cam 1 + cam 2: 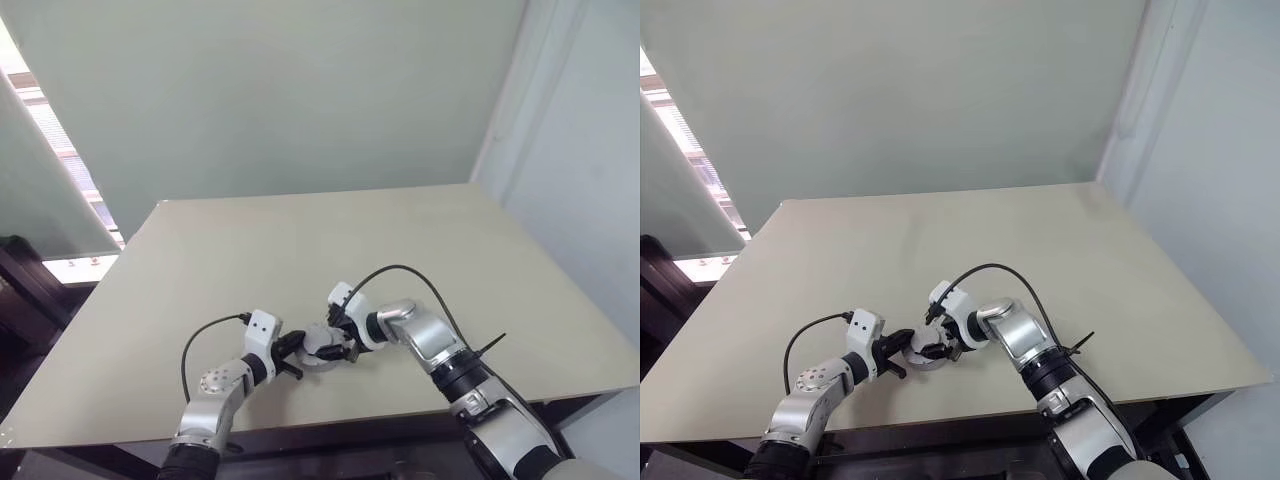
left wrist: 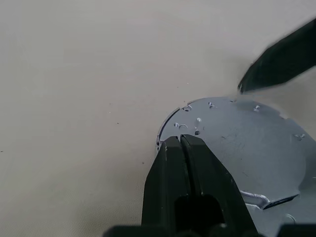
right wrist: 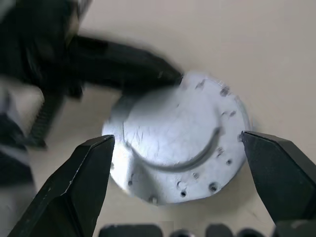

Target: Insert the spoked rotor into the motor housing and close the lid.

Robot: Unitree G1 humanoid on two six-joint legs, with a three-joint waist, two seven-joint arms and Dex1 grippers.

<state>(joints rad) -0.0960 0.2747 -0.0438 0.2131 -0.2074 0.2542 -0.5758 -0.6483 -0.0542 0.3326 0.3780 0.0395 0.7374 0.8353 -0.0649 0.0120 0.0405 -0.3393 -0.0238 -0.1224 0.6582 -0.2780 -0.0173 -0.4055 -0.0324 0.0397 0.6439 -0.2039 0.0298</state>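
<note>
— The right gripper [image 3: 177, 163] is spread wide, holding nothing, one finger on each side of the lid [image 3: 173, 143] without touching it.

— And the left gripper [image 2: 181, 148]?

— Pinched shut, empty, tip resting at the lid's left edge. The grey disc sits near the table's [image 1: 300, 240] front edge, between both arms.

— What worries you?

— That closed tip. If it nudges sideways, the disc could slide or tip. I can't tell whether it's seated flush; whatever lies underneath is hidden.
</note>
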